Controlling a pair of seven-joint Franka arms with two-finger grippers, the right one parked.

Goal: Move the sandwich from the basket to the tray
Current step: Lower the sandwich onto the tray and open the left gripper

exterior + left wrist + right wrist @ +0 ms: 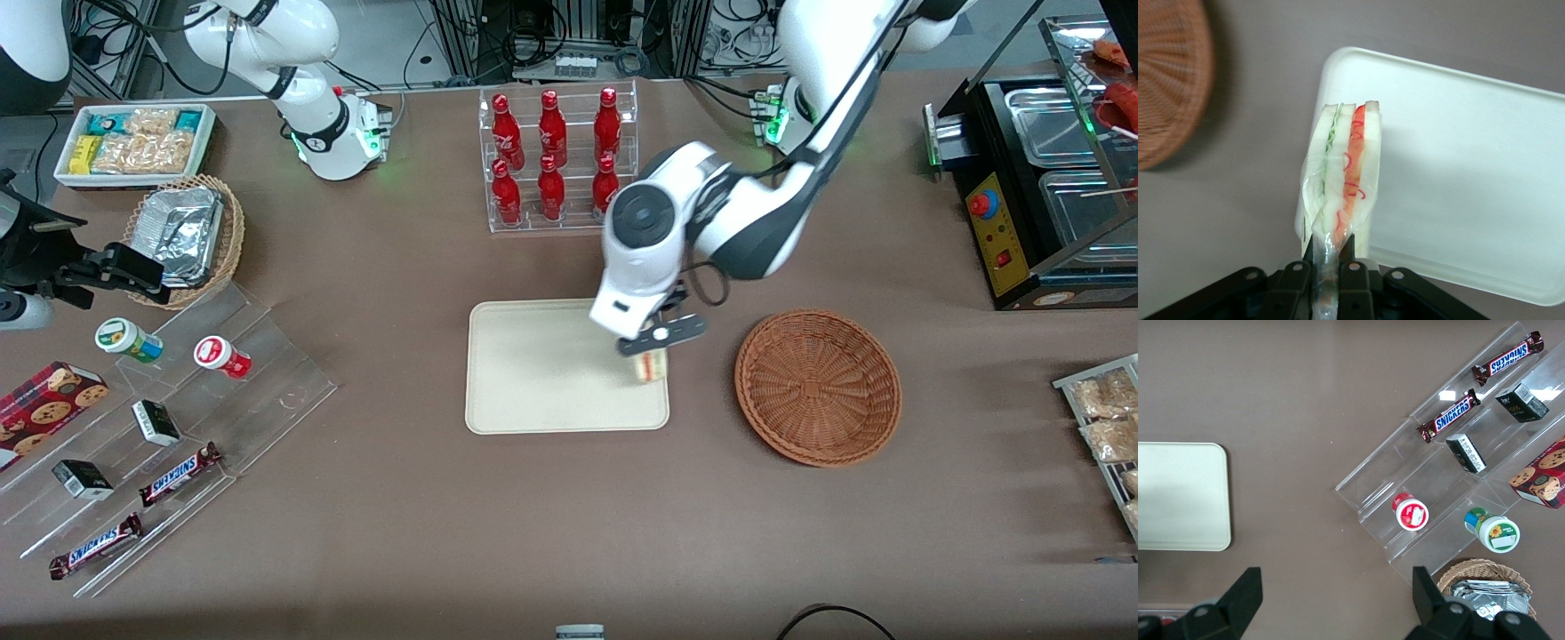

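Table [444, 498] is the biggest thing here, brown and covered in snack stuff out toward the parked arm's end. The working arm reaches in over the middle and its white wrist housing blocks a corner of the tray [551, 373], so part of the rim near the bottle rack [558, 158] is hidden in the front view. The tray itself is flat, cream-white, bare wherever it shows.

Next down in size, the basket [818, 387] sits beside the tray toward the working arm's end, apart from it, with nothing in it. The wrist camera only catches a blurry slice of it [1168, 80], cut off at the frame edge.

The gripper [659, 342] hangs over the tray's edge closest to the basket, fingers [1353, 270] pinched tight on the sandwich [1341, 180]. It's gripped by its clear wrap and one end of the wedge, with the red and green filling stripes facing the wrist camera. From the front the sandwich [653, 366] is a small pale block half tucked under the gripper, and I can't tell whether it's touching the tray or just above it.
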